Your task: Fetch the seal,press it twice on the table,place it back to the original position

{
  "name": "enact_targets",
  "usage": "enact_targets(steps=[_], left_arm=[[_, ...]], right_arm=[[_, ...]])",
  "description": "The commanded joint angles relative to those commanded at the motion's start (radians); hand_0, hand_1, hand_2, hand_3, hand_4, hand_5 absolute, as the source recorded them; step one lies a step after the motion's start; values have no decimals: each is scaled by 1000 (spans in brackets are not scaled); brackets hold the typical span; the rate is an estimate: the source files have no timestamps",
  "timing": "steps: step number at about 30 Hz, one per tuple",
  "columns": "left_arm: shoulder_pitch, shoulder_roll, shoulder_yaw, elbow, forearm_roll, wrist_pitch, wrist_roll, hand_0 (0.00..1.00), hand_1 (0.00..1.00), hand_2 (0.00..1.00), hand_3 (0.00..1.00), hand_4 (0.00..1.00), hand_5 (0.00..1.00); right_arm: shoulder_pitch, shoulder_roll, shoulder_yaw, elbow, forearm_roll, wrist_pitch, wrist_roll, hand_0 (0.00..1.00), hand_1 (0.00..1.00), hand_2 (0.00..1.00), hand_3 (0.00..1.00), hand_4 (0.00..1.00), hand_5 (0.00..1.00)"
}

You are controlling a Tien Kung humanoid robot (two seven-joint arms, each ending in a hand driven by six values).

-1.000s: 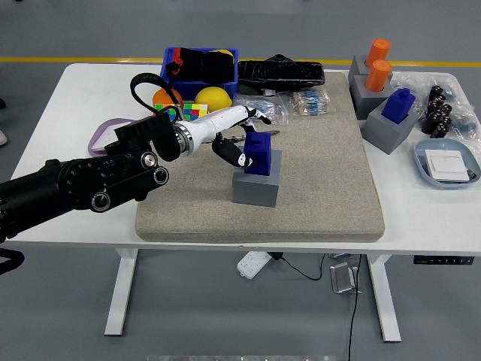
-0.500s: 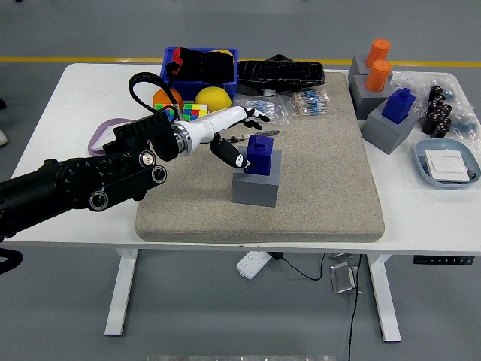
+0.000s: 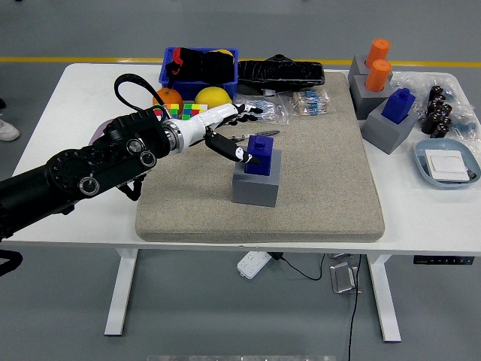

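Note:
A blue seal [image 3: 260,155] stands upright in its grey block holder [image 3: 257,180] at the middle of the grey felt mat [image 3: 316,195]. My left hand [image 3: 239,131], white with black fingertips, hovers just left of and behind the seal with its fingers spread, holding nothing. The thumb tip [image 3: 239,156] sits close to the seal's left side and I cannot tell if it touches. The black left arm [image 3: 90,169] reaches in from the left edge. My right arm is out of view.
At the back right stand a second blue seal [image 3: 398,105] in a grey block and two orange seals [image 3: 376,64]. Behind the hand lie a blue bin [image 3: 197,64], fruit, a colour cube [image 3: 177,111], plastic bags and a black pouch [image 3: 279,72]. A blue dish [image 3: 448,164] sits far right.
The left arm has drawn back to the left and risen a little. The hand has come off the seal, and the seal stays in its holder.

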Motion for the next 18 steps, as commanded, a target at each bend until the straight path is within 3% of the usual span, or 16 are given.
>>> enact_targets(steps=[2, 3, 6, 8, 9, 14, 15, 18], left_arm=[[5, 0, -7, 13, -40, -9, -14, 998, 998, 998, 998, 998, 633], [9, 1, -10, 17, -59, -9, -22, 998, 998, 998, 998, 998, 768], [22, 4, -24, 24, -111, -6, -37, 998, 998, 998, 998, 998, 768], [37, 9, -40, 30, -168, 27, -81, 998, 998, 998, 998, 998, 768], [44, 12, -50, 33, -188, 44, -101, 998, 998, 998, 998, 998, 998], [81, 41, -127, 53, -213, 150, -196, 998, 998, 998, 998, 998, 998], [89, 48, -145, 57, -211, 169, -210, 998, 998, 998, 998, 998, 878], [122, 78, -213, 67, -180, 231, -249, 998, 998, 998, 998, 998, 878]], right_arm=[[-1, 1, -1, 0, 0, 0, 0, 869, 732, 710, 724, 833, 505], [-1, 1, -1, 0, 0, 0, 0, 869, 732, 711, 723, 833, 506], [-2, 2, -3, 0, 1, 0, 0, 869, 732, 711, 723, 833, 506], [-3, 2, -1, 0, 0, 1, 0, 869, 732, 711, 723, 833, 506], [-4, 2, -1, 0, 0, 0, 0, 869, 732, 711, 724, 833, 505], [-6, 2, 4, 1, -1, 0, 0, 869, 732, 711, 724, 833, 505], [-6, 3, 6, 0, -3, 0, 0, 869, 732, 711, 723, 833, 505], [-8, 4, 14, 0, -7, 0, 0, 869, 732, 711, 723, 833, 505]])
